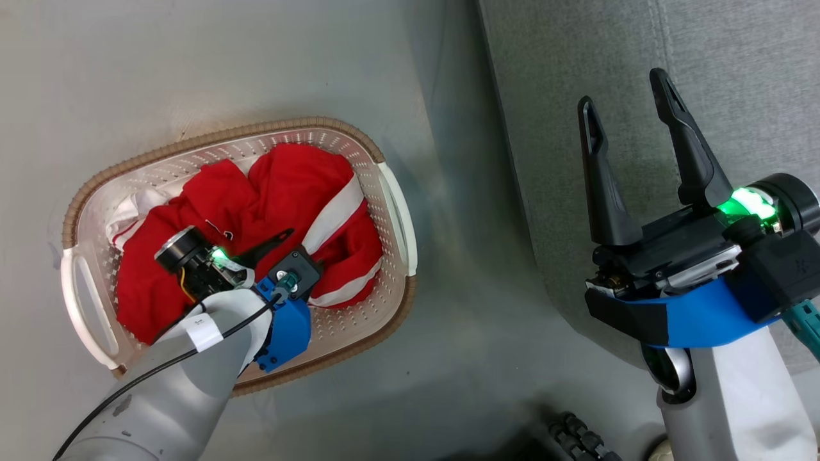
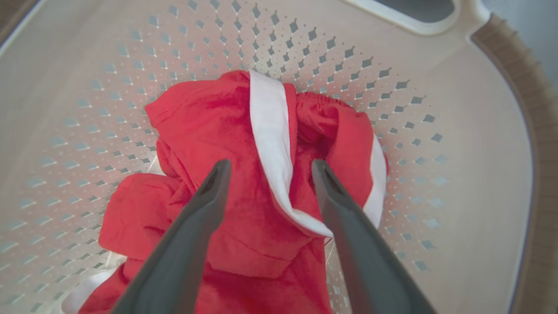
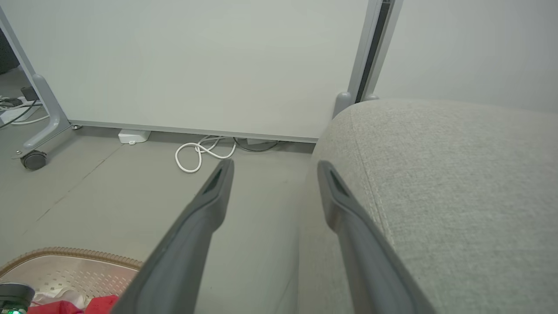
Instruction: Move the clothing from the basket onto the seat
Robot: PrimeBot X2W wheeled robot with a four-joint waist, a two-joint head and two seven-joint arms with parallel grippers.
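Red clothing (image 1: 288, 186) with white stripes lies heaped in the basket (image 1: 211, 137) on the grey floor (image 1: 192, 57), just beside the seat (image 1: 737, 77). The left end effector (image 2: 270, 165) reaches into the basket, fingers spread wide over a white-striped fold, clamping nothing. The right end effector (image 1: 623, 89) hovers spread and empty above the seat's edge. Its wrist view takes in a white cable (image 3: 200, 152) coiled below a wheeled panel (image 3: 196, 65); the left wrist view brings the basket's perforated wall close.
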